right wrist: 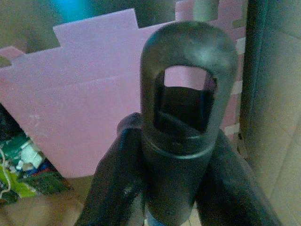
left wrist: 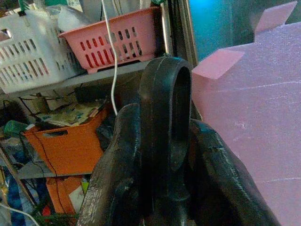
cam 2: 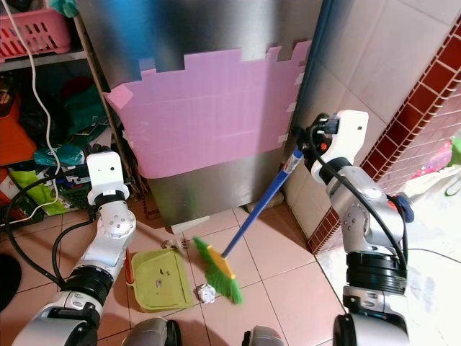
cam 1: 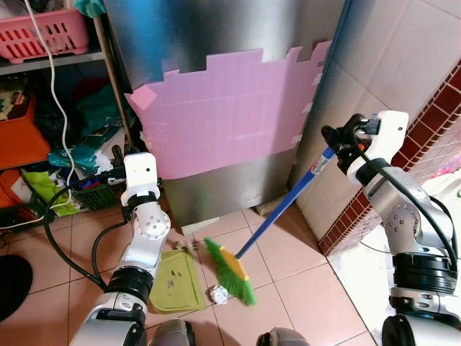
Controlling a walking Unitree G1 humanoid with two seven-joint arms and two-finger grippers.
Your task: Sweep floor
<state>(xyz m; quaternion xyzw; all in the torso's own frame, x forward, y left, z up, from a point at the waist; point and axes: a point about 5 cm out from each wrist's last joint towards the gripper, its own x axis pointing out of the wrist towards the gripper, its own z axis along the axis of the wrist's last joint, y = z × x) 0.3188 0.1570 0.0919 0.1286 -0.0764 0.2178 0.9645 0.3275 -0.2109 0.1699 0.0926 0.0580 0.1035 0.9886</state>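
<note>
A broom with a blue handle [cam 1: 281, 209] and green bristles [cam 1: 230, 272] slants down to the pink floor tiles. My right gripper [right wrist: 181, 155] is shut on the handle's black capped top, up by the tiled wall [cam 1: 338, 140]. The bristles rest beside a crumpled white paper ball [cam 1: 218, 293]. A green dustpan [cam 1: 176, 282] lies flat on the floor just left of the bristles, with a few specks on it. My left gripper [left wrist: 164, 155] is shut on the black loop end of the dustpan's upright handle.
A steel fridge with a pink foam sheet [cam 1: 230, 115] stands straight ahead. Cluttered shelves on the left hold a pink basket [cam 1: 43, 32] and an orange bin [cam 1: 21, 133], with a white cable [cam 1: 61, 108] hanging. A red-tiled kerb [cam 1: 360, 209] borders the right.
</note>
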